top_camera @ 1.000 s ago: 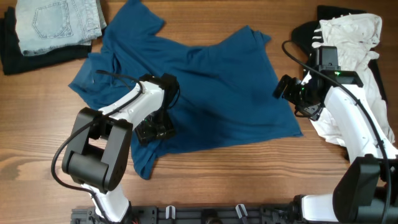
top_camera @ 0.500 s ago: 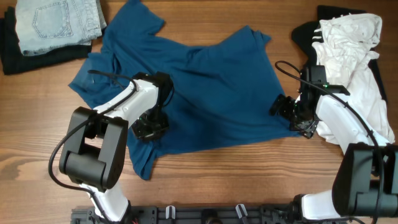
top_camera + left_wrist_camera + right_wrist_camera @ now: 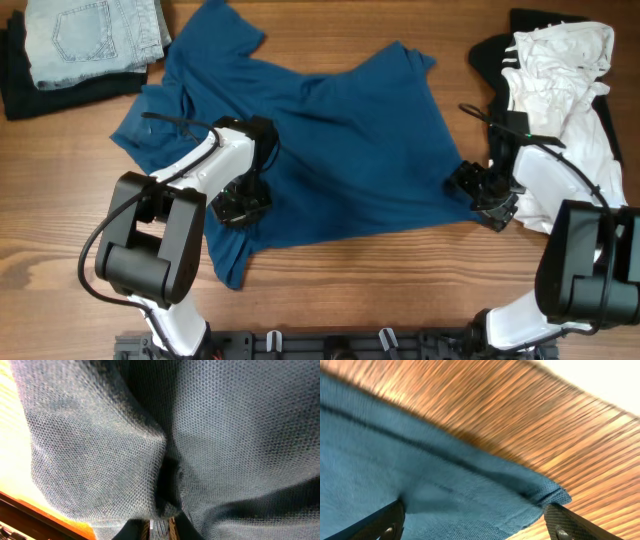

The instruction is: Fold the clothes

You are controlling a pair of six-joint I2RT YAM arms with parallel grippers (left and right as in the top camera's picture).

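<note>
While the large dark blue short-sleeved T-shirt of soft plain cloth [image 3: 330,150] lay rumpled across the middle of the wooden bench [image 3: 400,290], I had both arms down at it. My left gripper [image 3: 243,205] sat on the T-shirt's near-left part. Its wrist view showed the jaws narrow, with a ridge of knit pinched between them. My right gripper [image 3: 483,192] stood wide, its fingers [image 3: 387,522] on either side of the near-right corner, with nothing held.

I judged the step to be taking two holds so the cloth could be drawn out flat. To do it well, the right jaws should slide further over the stitched hem before shutting, low against the wood, so they catch more than the very tip. The left pinch looked to be mid-panel, not on an edge, so both arms should pull together and gently, or the cloth would bunch. The crumpled white garment [image 3: 560,60] lay just beside the right gripper at the bench's right edge, and I would keep the jaws off it.

The T-shirt's long axis ran slantwise, from the far-left corner, where folded pale blue denim [image 3: 95,35] sat, toward the near-right. Two flaps pointed at the far edge and one tail at the near edge. I could not tell where the neck lay.
</note>
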